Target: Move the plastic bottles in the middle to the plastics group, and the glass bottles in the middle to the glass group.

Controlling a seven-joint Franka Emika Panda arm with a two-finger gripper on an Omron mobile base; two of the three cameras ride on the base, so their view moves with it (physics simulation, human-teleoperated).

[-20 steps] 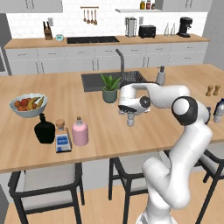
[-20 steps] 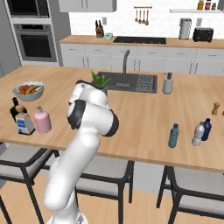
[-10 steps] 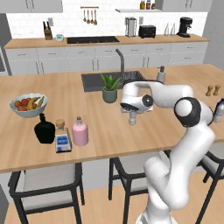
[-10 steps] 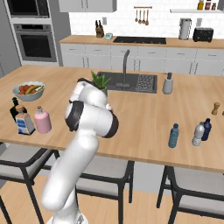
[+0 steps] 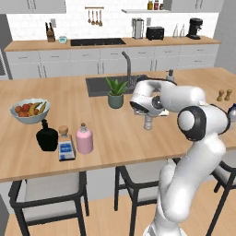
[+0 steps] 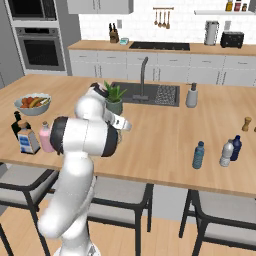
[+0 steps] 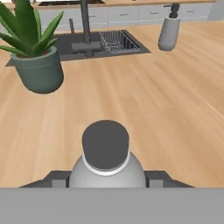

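My gripper (image 5: pixel 148 118) is shut on a slim clear greyish plastic bottle (image 5: pixel 148 124) with a dark cap (image 7: pixel 105 144), held upright low over the middle of the island counter, right of the potted plant. Its fingertips (image 7: pixel 57 178) flank the bottle's shoulders. At the left end, the pale-pink glass bottle (image 5: pixel 84 139) stands beside the square clear bottle with a blue label (image 5: pixel 66 147) and the black flask (image 5: pixel 47 137). At the right end, the teal-blue plastic bottle (image 6: pixel 198 155) stands near a pale bottle (image 6: pixel 227 152) and a dark blue one (image 6: pixel 236 148).
A potted plant (image 5: pixel 115 92) and the sink (image 6: pixel 145 93) with its faucet sit behind the gripper. A fruit bowl (image 5: pixel 30 111) is at the far left, brown shakers (image 5: pixel 223 95) at the far right, and a grey dispenser (image 7: pixel 169 31) beyond. Stools line the near edge.
The gripper has carried the clear bottle a little to the right along the counter. The other bottles have stayed put.
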